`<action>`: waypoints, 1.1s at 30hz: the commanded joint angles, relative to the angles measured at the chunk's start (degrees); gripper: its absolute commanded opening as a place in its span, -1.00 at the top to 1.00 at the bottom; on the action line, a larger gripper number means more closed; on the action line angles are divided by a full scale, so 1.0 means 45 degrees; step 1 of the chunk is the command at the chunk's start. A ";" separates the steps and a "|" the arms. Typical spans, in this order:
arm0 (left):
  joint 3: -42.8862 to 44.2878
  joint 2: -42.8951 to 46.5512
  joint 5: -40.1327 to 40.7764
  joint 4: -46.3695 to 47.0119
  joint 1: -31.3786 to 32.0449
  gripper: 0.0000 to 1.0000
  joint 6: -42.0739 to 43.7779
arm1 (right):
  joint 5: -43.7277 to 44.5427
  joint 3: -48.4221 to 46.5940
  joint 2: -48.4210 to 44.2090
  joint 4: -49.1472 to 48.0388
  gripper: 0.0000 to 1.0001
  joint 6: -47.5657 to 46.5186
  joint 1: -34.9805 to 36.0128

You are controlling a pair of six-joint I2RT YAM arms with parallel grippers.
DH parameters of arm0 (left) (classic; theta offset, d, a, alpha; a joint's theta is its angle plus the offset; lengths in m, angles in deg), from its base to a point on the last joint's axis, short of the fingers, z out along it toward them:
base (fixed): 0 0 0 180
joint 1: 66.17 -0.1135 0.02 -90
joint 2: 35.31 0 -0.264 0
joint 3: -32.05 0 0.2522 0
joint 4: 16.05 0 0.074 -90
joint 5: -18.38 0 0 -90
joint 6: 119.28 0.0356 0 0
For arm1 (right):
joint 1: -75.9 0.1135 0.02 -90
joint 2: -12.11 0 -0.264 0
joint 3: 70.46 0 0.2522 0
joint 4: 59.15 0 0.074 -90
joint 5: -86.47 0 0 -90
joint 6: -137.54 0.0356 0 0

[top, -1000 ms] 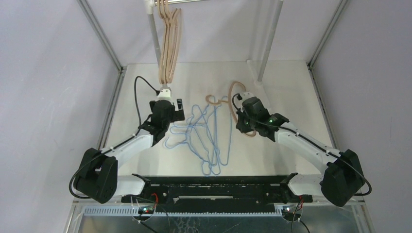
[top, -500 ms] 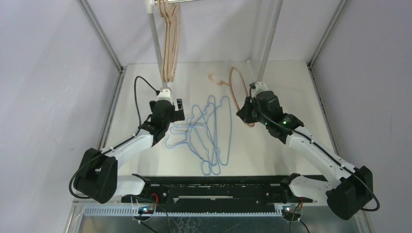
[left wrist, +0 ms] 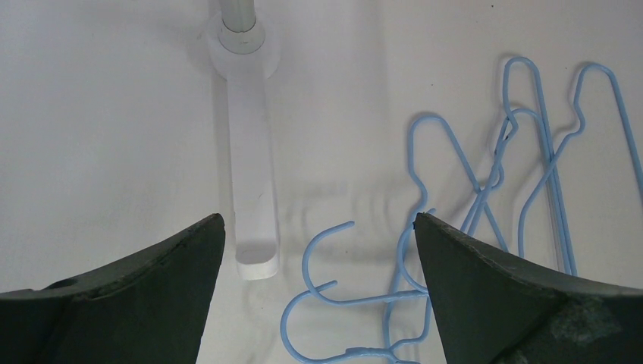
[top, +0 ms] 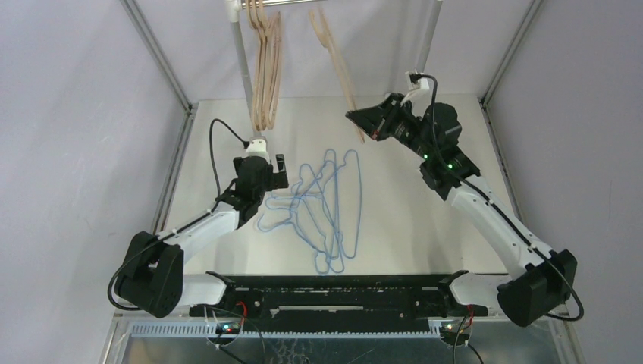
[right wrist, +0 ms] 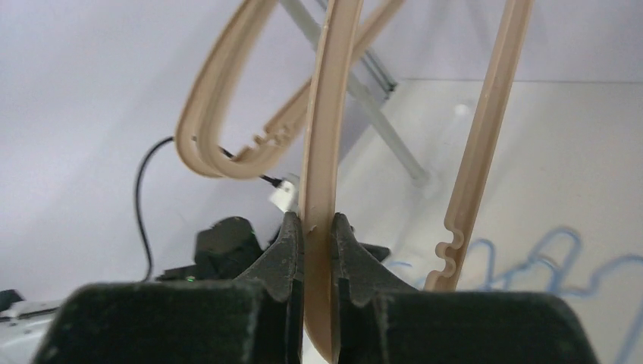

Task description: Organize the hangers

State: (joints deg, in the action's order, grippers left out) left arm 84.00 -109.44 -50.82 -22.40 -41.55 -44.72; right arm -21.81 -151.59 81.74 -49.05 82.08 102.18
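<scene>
Top external view: one wooden hanger (top: 337,64), off the table (top: 425,220) within the last two seconds, was raised beside the rail (top: 282,2), pinched in the right gripper (top: 358,118). Hanging pending. Blue wire hangers (top: 327,216) lay untouched; left gripper (left wrist: 318,235) gaped wide.

No readable text
Neither the blue hangers (top: 326,205), the wooden hanger (top: 339,72) nor the table (top: 425,227) bears any legible letter, number, label or brand in any of the three views.
</scene>
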 commanded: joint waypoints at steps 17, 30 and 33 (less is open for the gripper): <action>-0.0060 0.0126 0.0029 0.0461 -0.0027 -0.99 0.0025 | -0.1105 -0.3837 0.3666 -0.3076 1.00 0.2400 0.0232; -0.0099 0.0355 -0.0107 0.0421 -0.0042 -0.99 -0.0015 | 0.0169 -0.5283 0.5008 -0.2210 1.00 0.2635 0.1149; -0.0089 0.0340 -0.0129 0.0421 -0.0037 -0.99 -0.0023 | 0.0216 -0.5686 0.5415 -0.1989 1.00 0.2697 0.1226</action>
State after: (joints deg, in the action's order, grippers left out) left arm 84.00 -109.44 -50.99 -22.24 -41.55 -44.72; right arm -22.58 -172.64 104.91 -55.80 93.34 107.14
